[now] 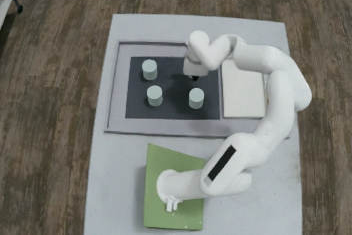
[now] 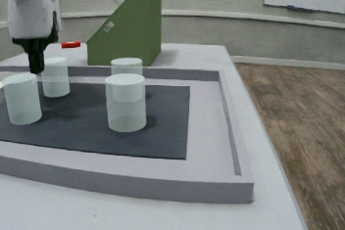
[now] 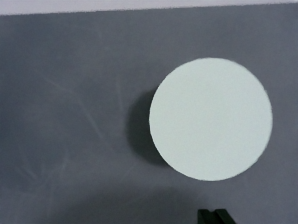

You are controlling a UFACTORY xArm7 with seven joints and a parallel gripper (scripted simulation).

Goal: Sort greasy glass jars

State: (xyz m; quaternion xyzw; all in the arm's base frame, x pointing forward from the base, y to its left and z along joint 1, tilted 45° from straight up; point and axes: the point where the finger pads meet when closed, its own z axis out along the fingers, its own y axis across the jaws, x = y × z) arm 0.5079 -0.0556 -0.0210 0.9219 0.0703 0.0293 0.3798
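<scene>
Four pale glass jars stand upright on the dark drying mat (image 1: 135, 105) (image 2: 167, 125) (image 3: 75, 100). In the overhead view three of them show: one at the back left (image 1: 149, 70) (image 2: 126, 102), one at the front left (image 1: 155, 96) (image 2: 126, 66) and one at the front right (image 1: 196, 98) (image 2: 55, 76). The fourth jar (image 2: 22, 99) (image 3: 210, 119) is hidden under my wrist in the overhead view. My gripper (image 1: 194, 78) (image 2: 35, 68) (image 3: 216, 216) is shut on nothing. It hangs low, close beside the fourth jar, between it and the front right jar. The cream tray (image 1: 243, 88) lies right of the mat.
The mat and tray sit in a grey raised board (image 1: 114, 88) (image 2: 211, 150) on a white table (image 1: 100, 178). A green wedge (image 1: 170, 163) (image 2: 132, 23) holds the arm's base. A small red object (image 2: 71, 44) lies beside it.
</scene>
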